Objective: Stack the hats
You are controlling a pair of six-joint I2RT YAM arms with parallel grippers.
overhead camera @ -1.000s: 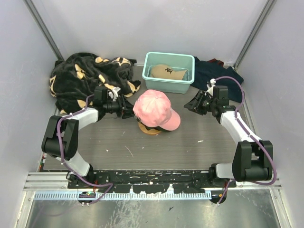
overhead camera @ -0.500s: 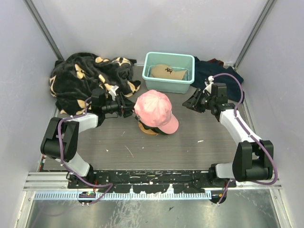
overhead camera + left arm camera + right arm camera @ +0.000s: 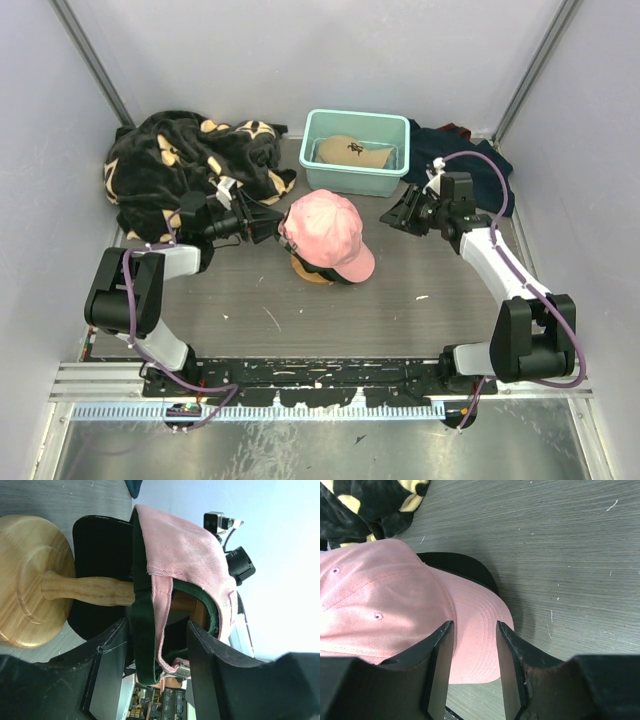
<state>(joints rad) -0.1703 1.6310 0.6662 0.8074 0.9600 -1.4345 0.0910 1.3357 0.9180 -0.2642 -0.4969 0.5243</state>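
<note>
A pink hat point(image 3: 325, 228) tops a stack on a wooden stand point(image 3: 30, 580) at mid-table. Under it the left wrist view shows a dark green hat point(image 3: 142, 610) and a black hat's brim point(image 3: 100, 535). My left gripper point(image 3: 268, 228) is open at the stack's left, and the hats' back straps hang between its fingers point(image 3: 159, 630) without being pinched. My right gripper point(image 3: 393, 215) hovers open and empty to the right of the stack, with the pink brim point(image 3: 480, 625) seen beyond its fingers. A tan hat point(image 3: 350, 152) lies in the teal bin point(image 3: 318, 172).
A black blanket with tan marks point(image 3: 180, 165) is heaped at the back left, just behind my left arm. A dark navy cloth point(image 3: 455, 150) lies at the back right, next to the bin. Grey walls close in both sides.
My left gripper has drawn back leftward from the stack and its jaws have widened. The pink hat has settled slightly. My right gripper has edged up and to the left.
</note>
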